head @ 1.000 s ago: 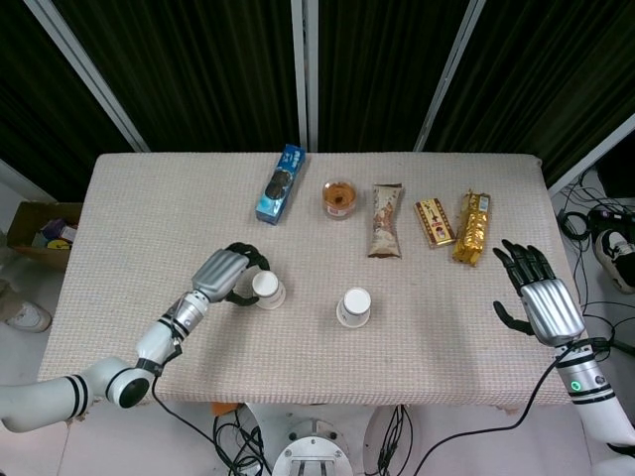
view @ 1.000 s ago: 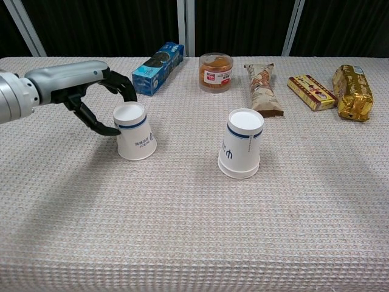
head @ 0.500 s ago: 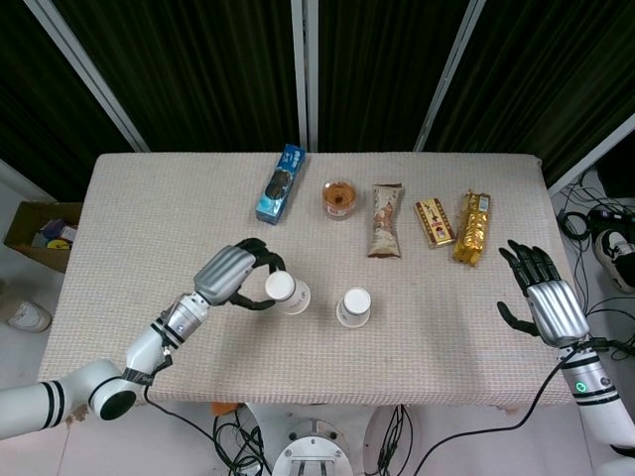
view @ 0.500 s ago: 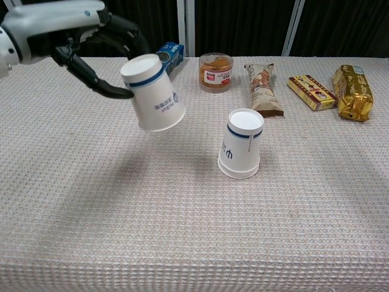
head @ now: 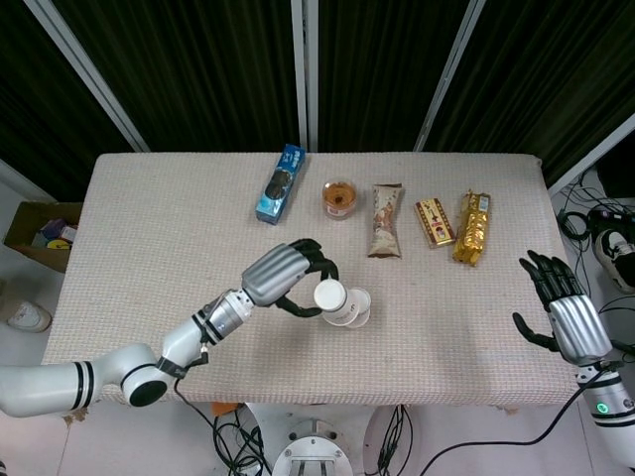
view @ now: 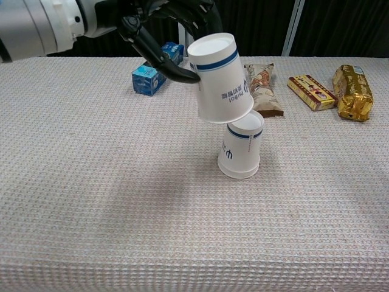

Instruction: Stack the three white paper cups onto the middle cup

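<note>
My left hand holds an upside-down white paper cup with a blue band, tilted, in the air just above and to the left of the middle cup. The middle cup stands upside down on the table, its top partly hidden by the held cup. My right hand hovers open off the table's right edge, fingers spread, holding nothing. Only these two cups are in view.
Along the back of the table lie a blue biscuit box, a round clear tub, a brown snack bar, a small red-gold packet and a gold wrapper. A cardboard box sits on the floor at left.
My left hand has lifted the left cup off the table and carried it right, to just above the middle cup. My right hand drifted to the right and slightly toward me.
</note>
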{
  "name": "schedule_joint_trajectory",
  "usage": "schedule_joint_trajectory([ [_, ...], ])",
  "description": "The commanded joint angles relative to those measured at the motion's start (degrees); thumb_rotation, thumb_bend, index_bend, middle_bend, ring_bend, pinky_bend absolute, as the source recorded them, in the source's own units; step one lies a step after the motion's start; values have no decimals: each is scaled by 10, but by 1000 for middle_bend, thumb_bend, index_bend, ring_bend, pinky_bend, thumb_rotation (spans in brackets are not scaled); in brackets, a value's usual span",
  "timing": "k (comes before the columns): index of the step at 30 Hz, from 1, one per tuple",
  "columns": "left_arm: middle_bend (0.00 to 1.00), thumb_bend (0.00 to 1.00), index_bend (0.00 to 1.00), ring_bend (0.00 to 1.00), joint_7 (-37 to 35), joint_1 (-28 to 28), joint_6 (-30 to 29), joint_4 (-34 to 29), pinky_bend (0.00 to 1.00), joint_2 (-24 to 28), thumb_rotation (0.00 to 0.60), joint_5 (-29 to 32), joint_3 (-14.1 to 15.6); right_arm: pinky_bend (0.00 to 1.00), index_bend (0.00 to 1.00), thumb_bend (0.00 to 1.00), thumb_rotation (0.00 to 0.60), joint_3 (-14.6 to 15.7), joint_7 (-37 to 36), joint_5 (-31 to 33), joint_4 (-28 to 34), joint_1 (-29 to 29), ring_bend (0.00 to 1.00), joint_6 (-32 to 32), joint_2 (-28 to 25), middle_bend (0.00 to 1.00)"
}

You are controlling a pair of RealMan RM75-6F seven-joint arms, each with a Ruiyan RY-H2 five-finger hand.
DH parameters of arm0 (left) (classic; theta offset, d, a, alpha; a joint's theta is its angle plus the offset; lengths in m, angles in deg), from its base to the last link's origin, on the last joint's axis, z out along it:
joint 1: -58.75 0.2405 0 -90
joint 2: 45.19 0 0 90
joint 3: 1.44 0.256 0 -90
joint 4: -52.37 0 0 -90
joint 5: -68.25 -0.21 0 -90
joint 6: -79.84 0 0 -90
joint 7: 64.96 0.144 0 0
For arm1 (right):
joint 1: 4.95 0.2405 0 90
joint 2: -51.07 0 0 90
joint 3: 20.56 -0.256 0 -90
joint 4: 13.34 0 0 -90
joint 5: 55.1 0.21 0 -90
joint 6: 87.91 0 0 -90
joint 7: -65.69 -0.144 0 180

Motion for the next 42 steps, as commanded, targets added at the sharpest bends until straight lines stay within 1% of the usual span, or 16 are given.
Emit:
schedule_joint_trajectory([
  [1,490,270,517,330,47,-24,17,11,207,-19,600,39,-7,0,0,304,600,0,-10,1,-9,-4,0,4,4,28],
  [7,488,271,517,330,113,-48,19,11,207,-35,600,101,-16,0,0,304,600,-2,-30,0,-27,-9,0,10,10,27],
  [13,487,273,517,330,149,-73,22,9,206,-48,600,139,-21,0,0,305,600,-5,-34,-2,-31,-12,0,18,11,28],
  [18,487,273,517,330,189,-95,28,18,206,-57,600,169,-16,0,0,304,600,-7,-38,-3,-33,-15,0,21,11,28],
  [22,487,272,517,330,232,-112,24,25,205,-67,600,204,-8,0,0,304,600,-7,-42,-2,-36,-17,0,23,11,28],
  [30,482,273,517,330,274,-139,20,34,205,-80,600,260,-2,0,0,305,600,-9,-49,-1,-42,-20,0,25,13,28],
  [33,481,274,517,330,291,-149,19,43,204,-87,600,279,5,0,0,305,600,-9,-53,0,-46,-22,0,24,14,28],
  [42,472,276,513,326,342,-169,17,87,200,-133,600,326,49,0,0,304,600,-8,-62,-1,-56,-22,0,21,18,28],
])
